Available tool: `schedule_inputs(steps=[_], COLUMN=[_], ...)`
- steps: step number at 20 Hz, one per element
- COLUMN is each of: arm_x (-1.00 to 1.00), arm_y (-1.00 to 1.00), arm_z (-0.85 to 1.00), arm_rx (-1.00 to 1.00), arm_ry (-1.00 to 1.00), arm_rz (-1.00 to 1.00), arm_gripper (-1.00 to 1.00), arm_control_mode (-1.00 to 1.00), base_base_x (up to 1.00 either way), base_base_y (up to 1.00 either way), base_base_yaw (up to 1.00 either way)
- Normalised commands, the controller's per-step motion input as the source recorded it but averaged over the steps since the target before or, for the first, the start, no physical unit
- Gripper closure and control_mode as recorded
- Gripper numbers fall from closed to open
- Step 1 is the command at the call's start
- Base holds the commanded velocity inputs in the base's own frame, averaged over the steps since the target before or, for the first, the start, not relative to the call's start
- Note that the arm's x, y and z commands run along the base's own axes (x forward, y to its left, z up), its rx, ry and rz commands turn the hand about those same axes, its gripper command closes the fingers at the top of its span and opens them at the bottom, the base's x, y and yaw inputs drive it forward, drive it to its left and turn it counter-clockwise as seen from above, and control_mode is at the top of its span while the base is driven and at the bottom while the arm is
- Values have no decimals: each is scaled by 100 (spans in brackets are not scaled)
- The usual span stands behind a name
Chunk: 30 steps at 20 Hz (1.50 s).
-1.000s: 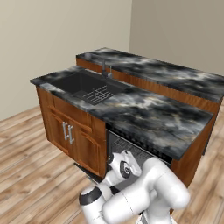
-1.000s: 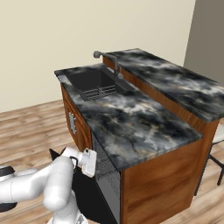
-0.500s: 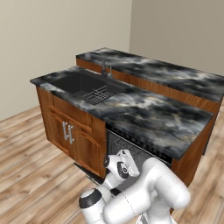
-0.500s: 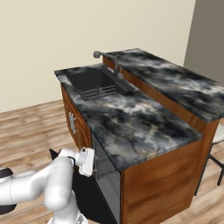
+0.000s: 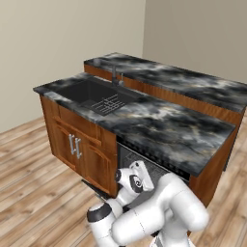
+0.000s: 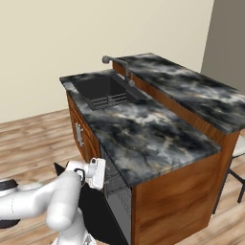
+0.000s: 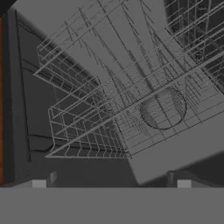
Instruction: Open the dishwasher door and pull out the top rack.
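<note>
Flat black dishwasher door (image 6: 98, 215) hangs open below the marbled counter (image 6: 143, 139); grey wire top rack (image 7: 118, 105) sits inside the cavity; 2-finger gripper (image 7: 111, 183) faces it, tips apart, empty.

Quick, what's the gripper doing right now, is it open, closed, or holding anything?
Gripper: open, holding nothing. Its fingertips sit wide apart, facing the wire racks inside the dishwasher.
</note>
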Motion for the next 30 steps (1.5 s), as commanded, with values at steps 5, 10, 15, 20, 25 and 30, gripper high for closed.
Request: schedule_inputs(steps=[5, 10, 15, 20, 25, 30], arm_x=[58, 50, 44, 41, 25, 14], arm_y=[2, 12, 18, 18, 22, 34], arm_z=[-14, -25, -28, -35, -49, -55], arm_rx=[-11, -13, -18, -22, -24, -25], arm_ry=[0, 0, 0, 0, 3, 3], arm_rz=[-9, -9, -10, -11, -10, -7], arm_gripper=[-100, -100, -100, -100, -100, -100], arm_control_mode=[-100, -100, -100, -100, -100, -100], base_base_x=[0, 0, 0, 0, 0, 0], base_base_y=[0, 0, 0, 0, 0, 0], base_base_yaw=[0, 0, 0, 0, 0, 0])
